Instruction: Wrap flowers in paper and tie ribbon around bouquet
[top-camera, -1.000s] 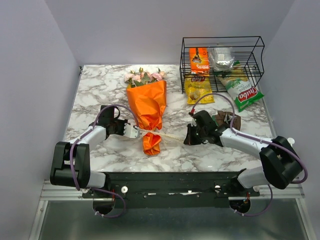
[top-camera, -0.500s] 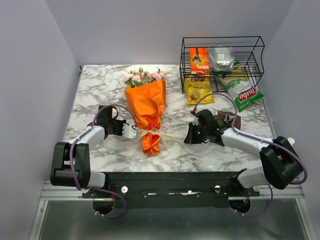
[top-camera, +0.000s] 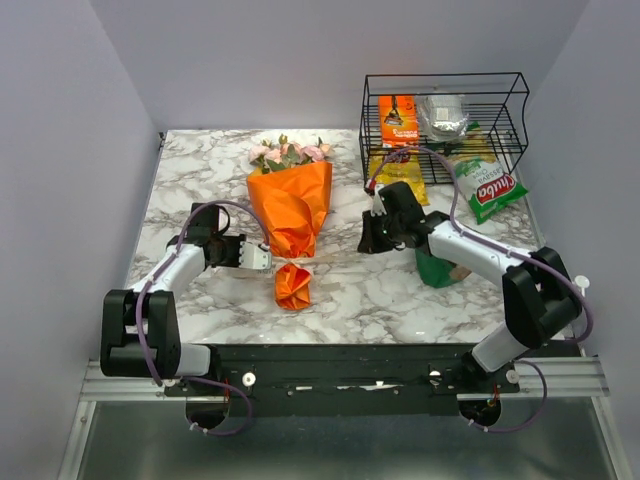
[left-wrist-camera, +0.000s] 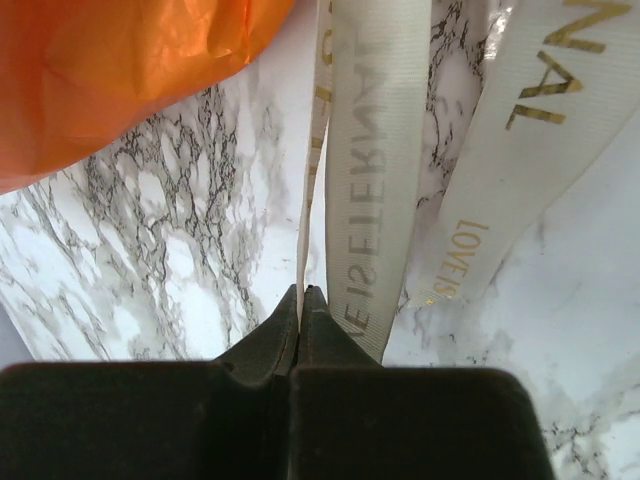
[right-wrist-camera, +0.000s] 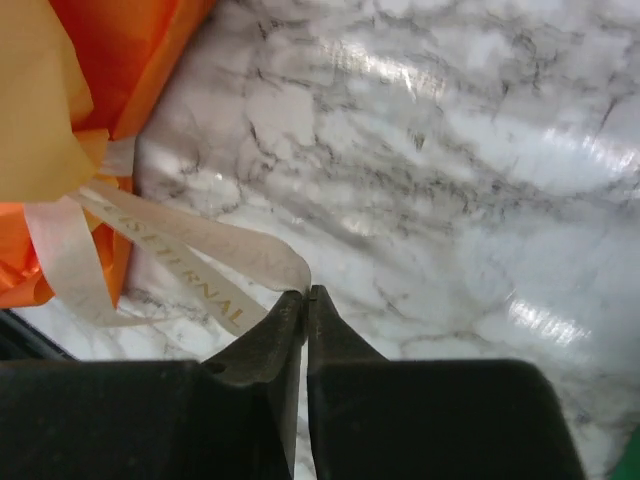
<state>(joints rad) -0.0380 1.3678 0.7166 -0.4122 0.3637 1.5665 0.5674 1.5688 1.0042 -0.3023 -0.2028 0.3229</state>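
Your marbled worktop (top-camera: 190, 180) sits between plain grey walls. On it the bouquet (top-camera: 293, 228) lies left of centre. The flowers (top-camera: 288, 154) are at its 12 o'clock end, and the orange paper (top-camera: 292, 195) narrows to a waist and flares into a tail at 6 o'clock. The cream ribbon (left-wrist-camera: 375, 150), printed in gold letters, runs off the waist to both sides.

Your left claw (left-wrist-camera: 301, 292), just at 9 o'clock of the waist, has its fingers pressed together on a strand of ribbon seen edge-on between the tips. Your right claw (right-wrist-camera: 305, 293) is at 3 o'clock of the waist, apart from the paper. Its fingers stand almost together with a thin slit between them. A ribbon end sits right at the tips, and you cannot tell whether it is pinched.

Beyond, at 1 o'clock, a wire basket (top-camera: 521, 100) holds snack packets, with a green bag (top-camera: 487, 190) and a yellow packet (top-camera: 398, 180) lying at its front.
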